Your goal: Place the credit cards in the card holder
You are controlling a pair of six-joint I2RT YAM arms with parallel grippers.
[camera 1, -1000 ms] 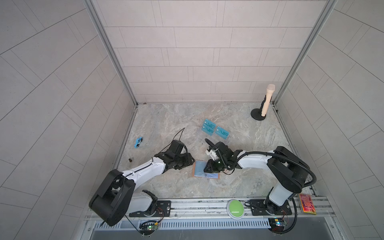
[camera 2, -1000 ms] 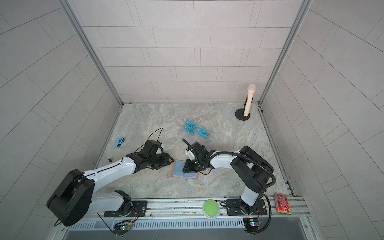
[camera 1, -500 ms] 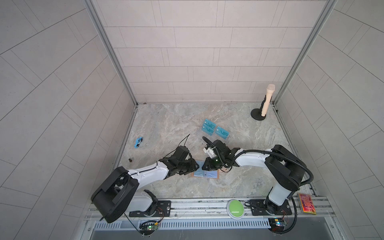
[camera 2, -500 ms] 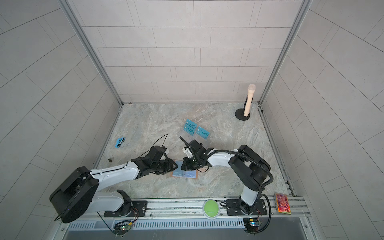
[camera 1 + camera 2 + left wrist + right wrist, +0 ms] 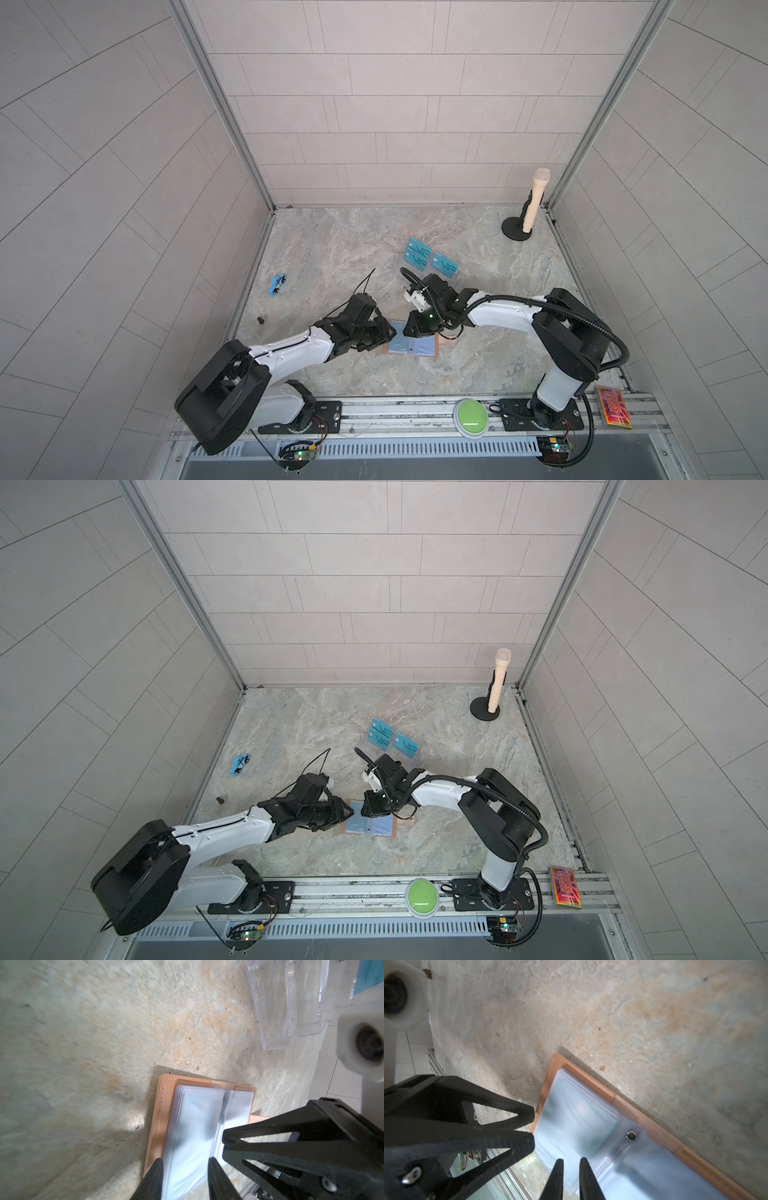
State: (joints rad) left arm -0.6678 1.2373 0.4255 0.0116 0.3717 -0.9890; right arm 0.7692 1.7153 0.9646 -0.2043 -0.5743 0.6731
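Observation:
The card holder (image 5: 412, 345) (image 5: 370, 825) lies open on the table, tan cover down and pale-blue pockets (image 5: 195, 1126) up, its snap button (image 5: 631, 1136) showing. My left gripper (image 5: 390, 332) (image 5: 185, 1159) is at its left edge, open, its fingers straddling the stack of pockets. My right gripper (image 5: 409, 332) (image 5: 571, 1159) hangs over the pockets from the far side with a narrow gap and nothing between its fingers. Teal-blue credit cards (image 5: 417, 254) (image 5: 405, 744) stand behind in the clear stand.
The clear acrylic stand (image 5: 291, 1001) sits just behind the right arm. A beige microphone on a black base (image 5: 534, 208) stands at the back right. A small blue toy (image 5: 277, 285) lies at the left. A green button (image 5: 471, 417) and an orange-pink slab (image 5: 614, 406) are on the front rail.
Both grippers have closed in on the card holder, the left one moving right to its edge and the right one moving left over the pockets. Both pairs of fingers have narrowed.

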